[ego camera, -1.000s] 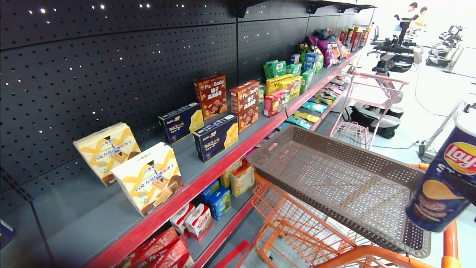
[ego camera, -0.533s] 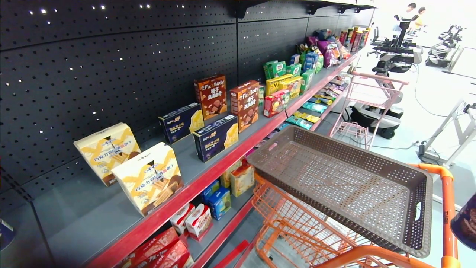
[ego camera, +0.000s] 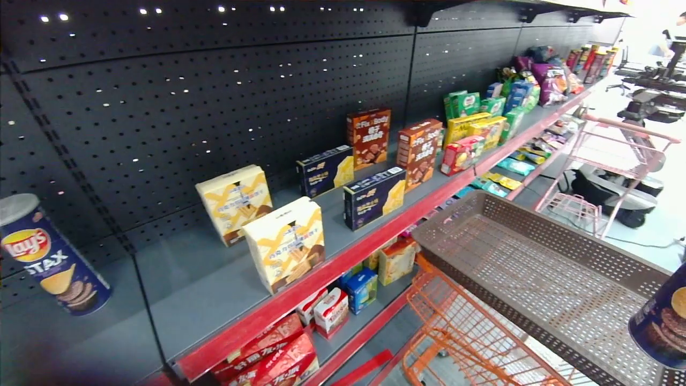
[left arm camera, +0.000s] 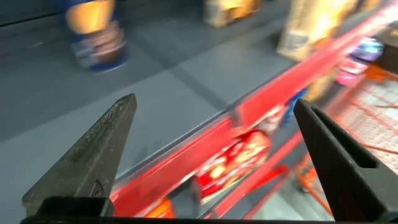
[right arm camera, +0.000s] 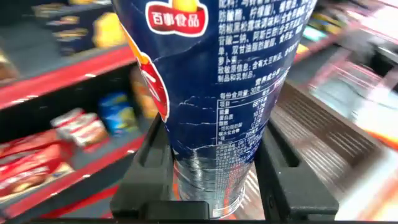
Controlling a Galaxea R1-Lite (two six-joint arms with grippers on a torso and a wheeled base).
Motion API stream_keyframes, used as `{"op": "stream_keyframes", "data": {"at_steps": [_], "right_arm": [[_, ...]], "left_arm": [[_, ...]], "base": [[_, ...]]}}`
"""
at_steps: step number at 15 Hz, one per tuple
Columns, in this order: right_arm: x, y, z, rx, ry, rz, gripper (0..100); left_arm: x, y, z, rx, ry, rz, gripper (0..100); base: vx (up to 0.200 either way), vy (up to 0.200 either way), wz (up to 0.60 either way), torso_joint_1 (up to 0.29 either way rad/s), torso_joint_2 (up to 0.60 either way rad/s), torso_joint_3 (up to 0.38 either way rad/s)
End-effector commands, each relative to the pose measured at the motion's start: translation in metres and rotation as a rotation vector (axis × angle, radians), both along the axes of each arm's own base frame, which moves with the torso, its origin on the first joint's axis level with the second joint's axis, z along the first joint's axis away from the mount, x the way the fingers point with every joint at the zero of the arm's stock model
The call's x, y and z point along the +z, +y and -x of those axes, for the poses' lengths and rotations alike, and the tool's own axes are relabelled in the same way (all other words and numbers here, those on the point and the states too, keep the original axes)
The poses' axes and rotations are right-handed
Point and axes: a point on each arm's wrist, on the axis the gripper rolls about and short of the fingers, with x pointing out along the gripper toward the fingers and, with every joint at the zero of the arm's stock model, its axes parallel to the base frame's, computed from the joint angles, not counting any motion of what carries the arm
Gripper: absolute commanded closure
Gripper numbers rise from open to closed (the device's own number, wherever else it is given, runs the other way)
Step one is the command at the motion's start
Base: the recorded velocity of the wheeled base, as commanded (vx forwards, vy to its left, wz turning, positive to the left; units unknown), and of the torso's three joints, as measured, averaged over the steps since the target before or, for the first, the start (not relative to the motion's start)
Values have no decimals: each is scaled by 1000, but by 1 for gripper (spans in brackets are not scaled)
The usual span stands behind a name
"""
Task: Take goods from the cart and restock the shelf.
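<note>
The grey shelf (ego camera: 203,289), red along its front edge, bears an upright blue can (ego camera: 51,257) at its left end. Rightward stand two cream boxes (ego camera: 284,244), two dark blue boxes (ego camera: 373,197), two brown boxes (ego camera: 419,153) and a red box (ego camera: 460,154).

- You have two chip cans (ego camera: 51,257) (ego camera: 662,321).
- You have two cream-and-yellow wafer boxes (ego camera: 234,202) (ego camera: 284,244).
- Count two dark blue boxes (ego camera: 325,170) (ego camera: 373,197).
- Count two tall brown boxes (ego camera: 368,138) (ego camera: 419,153).
- You see one brown perforated basket (ego camera: 536,279).
- You see one orange cart (ego camera: 461,332) and one pink cart (ego camera: 629,128).
- On the lower level you can make out two small red-and-white boxes (ego camera: 330,313) (ego camera: 310,301) and one small blue box (ego camera: 360,289).
- The goods farther along the row are too crowded for you to count.
</note>
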Motion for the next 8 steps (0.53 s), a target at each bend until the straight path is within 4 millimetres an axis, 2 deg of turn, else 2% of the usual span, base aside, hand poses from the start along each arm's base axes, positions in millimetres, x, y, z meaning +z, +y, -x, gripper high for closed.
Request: {"op": "stream_keyframes", "data": {"at_steps": [1, 8], "right_arm": [[-1, 3, -1, 51, 9, 3, 100], [-12, 5, -1, 98, 43, 12, 100]], "left_arm": [[0, 0, 0, 0, 1, 0, 0], [0, 0, 0, 0, 1, 0, 0]], "base": [[0, 0, 600, 2, -2, 7], [0, 0, 600, 4, 0, 2]]}}
